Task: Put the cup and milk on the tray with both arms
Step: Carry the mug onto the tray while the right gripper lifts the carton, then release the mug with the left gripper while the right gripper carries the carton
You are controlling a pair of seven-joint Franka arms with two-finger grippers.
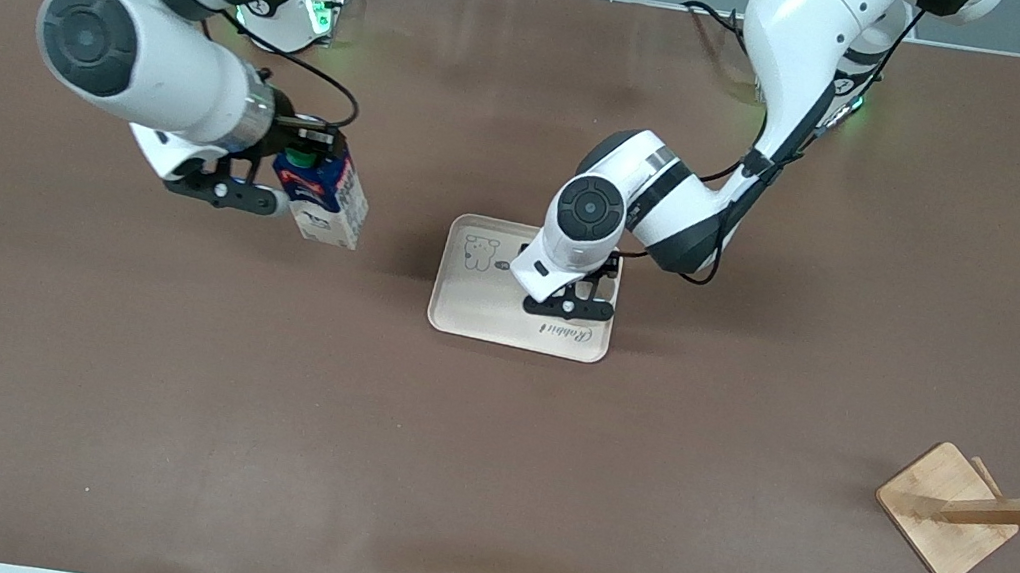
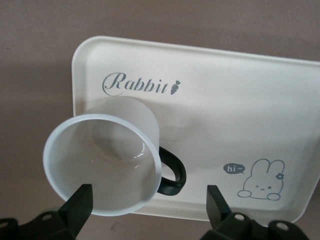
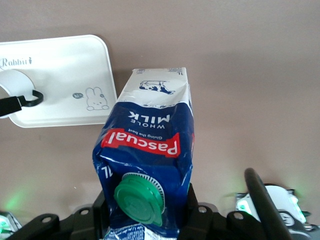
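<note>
— Where's your left gripper [image 1: 570, 304]?

— Low over the tray [image 1: 467, 305], fingers spread apart. The cup [image 2: 107, 160] stands on the tray between them, neither finger pressing it, near the "Rabbit" lettering.

— And the right?

— My right gripper [image 1: 290, 168] is clamped on the milk [image 1: 324, 196] just under its green cap [image 3: 139, 198], holding it tilted in the air above bare table [image 1: 249, 409], toward the right arm's end.
</note>
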